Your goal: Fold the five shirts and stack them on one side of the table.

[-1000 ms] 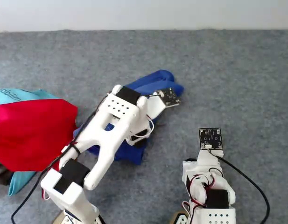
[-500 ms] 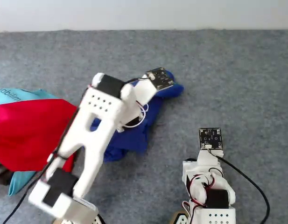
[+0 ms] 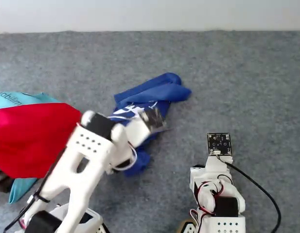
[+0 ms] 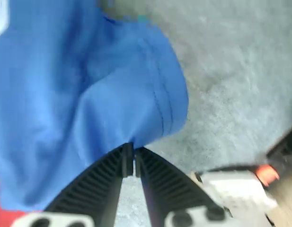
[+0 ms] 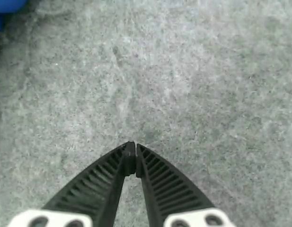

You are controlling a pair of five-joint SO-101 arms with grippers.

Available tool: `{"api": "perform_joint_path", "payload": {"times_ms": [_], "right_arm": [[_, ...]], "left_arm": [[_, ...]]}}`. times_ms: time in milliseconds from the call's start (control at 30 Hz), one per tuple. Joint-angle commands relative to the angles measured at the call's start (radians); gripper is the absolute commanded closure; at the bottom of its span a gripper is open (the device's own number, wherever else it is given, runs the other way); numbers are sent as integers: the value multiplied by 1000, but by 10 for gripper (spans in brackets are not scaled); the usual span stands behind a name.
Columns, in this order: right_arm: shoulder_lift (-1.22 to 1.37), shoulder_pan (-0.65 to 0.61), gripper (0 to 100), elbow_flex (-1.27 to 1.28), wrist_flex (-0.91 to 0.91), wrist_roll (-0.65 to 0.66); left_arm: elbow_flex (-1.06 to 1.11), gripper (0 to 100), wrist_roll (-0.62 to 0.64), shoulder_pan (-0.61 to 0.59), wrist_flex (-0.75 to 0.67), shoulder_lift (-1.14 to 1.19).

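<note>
Left gripper [image 4: 129,161]: clamped on a fold of the blue shirt [image 4: 89,94], fabric pinched right at the tips, a stitched hem seen just beside the pinch. Right gripper [image 5: 131,161]: fingers pressed together, nothing held, parked over bare table [image 5: 207,71].

Blue shirt is bunched near mid-table in the high view [image 3: 154,94], partly under the left arm [image 3: 91,145]. Red shirt [image 3: 33,136] is draped over a light-blue shirt [image 3: 13,99] at the table's edge on the left arm's side, close to the blue one; contact can't be told.

Step judged: the blue shirt is being spread flat before folding.

For a clean result:
- Pinch is shallow. Pull should be slow and low so the cloth is not slipped out.
- Drag should be directed away from the red shirt, so the pile is not snagged.
- An opposite corner is best taken by the right gripper; with one anchor the cloth will likely be rolled, not flattened.
- Release only once the hem is laid straight.
</note>
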Motion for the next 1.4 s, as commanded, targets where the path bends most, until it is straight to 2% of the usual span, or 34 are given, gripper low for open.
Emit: {"api": "perform_joint_path", "payload": {"times_ms": [0, 100, 233, 367, 433, 600, 800, 967, 1067, 1167, 1367], "right_arm": [[-7, 1, 990, 14, -8, -9], [-7, 1, 990, 14, -8, -9], [-7, 1, 990, 14, -8, -9], [-7, 1, 990, 14, -8, -9], [-7, 1, 990, 14, -8, -9], [-7, 1, 990, 14, -8, -9], [-7, -1, 990, 14, -8, -9], [-7, -2, 990, 14, -8, -9], [-7, -2, 990, 14, -8, -9], [-7, -2, 990, 14, -8, -9], [-7, -2, 990, 14, -8, -9]], "left_arm": [[5, 981, -5, 31, 9, -46], [-53, 919, 6, 31, 18, -60], [-159, 798, 106, 31, 20, -91], [-246, 799, 123, 28, 18, -97], [-251, 815, 123, -17, -5, -95], [-76, 852, 103, -203, -175, -95], [231, 874, -80, -365, -358, -95], [372, 870, -81, -502, -583, -95], [397, 870, -81, -532, -646, -94], [380, 870, -80, -529, -608, -104], [156, 870, -78, -425, -256, -106]]}}
